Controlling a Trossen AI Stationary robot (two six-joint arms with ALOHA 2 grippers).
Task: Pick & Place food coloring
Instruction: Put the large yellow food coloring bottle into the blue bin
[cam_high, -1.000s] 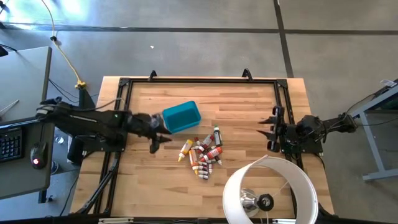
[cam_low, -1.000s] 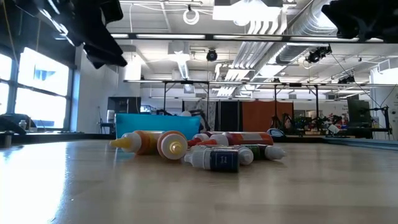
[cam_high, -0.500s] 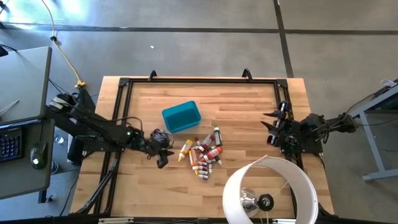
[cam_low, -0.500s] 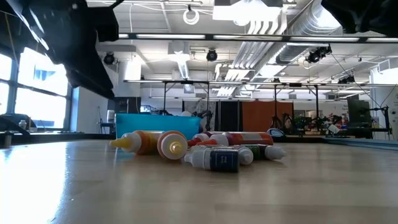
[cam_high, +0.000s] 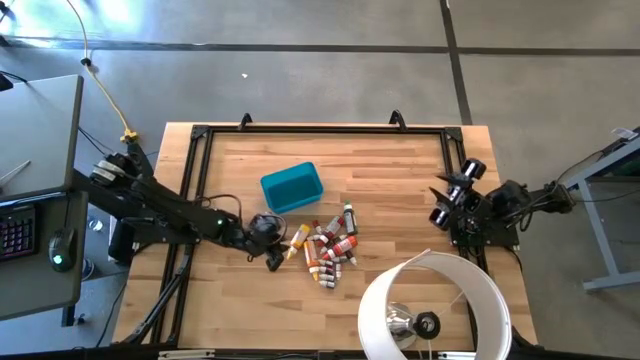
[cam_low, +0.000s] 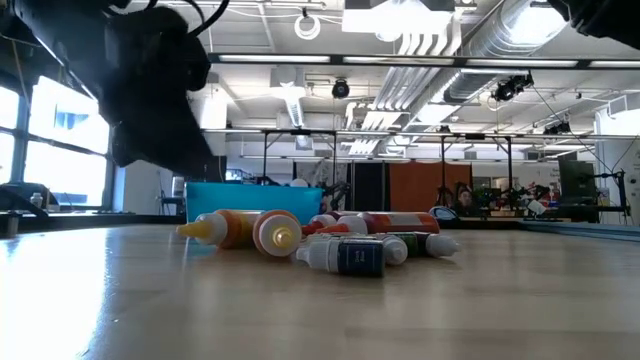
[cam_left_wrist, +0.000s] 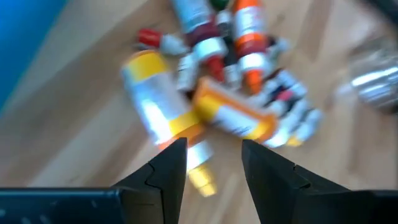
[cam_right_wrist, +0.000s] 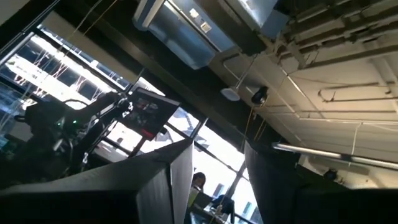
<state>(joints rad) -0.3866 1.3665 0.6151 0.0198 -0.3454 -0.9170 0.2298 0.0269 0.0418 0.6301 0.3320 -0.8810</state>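
Observation:
The food coloring (cam_high: 325, 250) lies as a loose pile of several small bottles on their sides in the middle of the wooden table, also seen in the low view (cam_low: 330, 240). My left gripper (cam_high: 277, 252) hovers just left of the pile, slanting down, open and holding nothing. In its wrist view (cam_left_wrist: 214, 158) a yellow bottle (cam_left_wrist: 155, 106) and an orange bottle (cam_left_wrist: 233, 121) lie just ahead of the fingers. The teal bin (cam_high: 292, 187) stands behind the pile. My right gripper (cam_high: 450, 195) waits at the right edge, tipped upward, open (cam_right_wrist: 217, 171).
A lamp with a white round shade (cam_high: 435, 305) stands at the near right corner. A black rail frame (cam_high: 320, 128) runs around the tabletop. A desk with a keyboard and mouse (cam_high: 30, 235) stands to the left of the table. Bare wood lies in front of the pile.
My left gripper has gone from beside the teal bin toward the near edge and right, down to the left side of the bottle pile, rolling as it went. My right gripper has tipped upward and rolled in place. The bottles have not moved.

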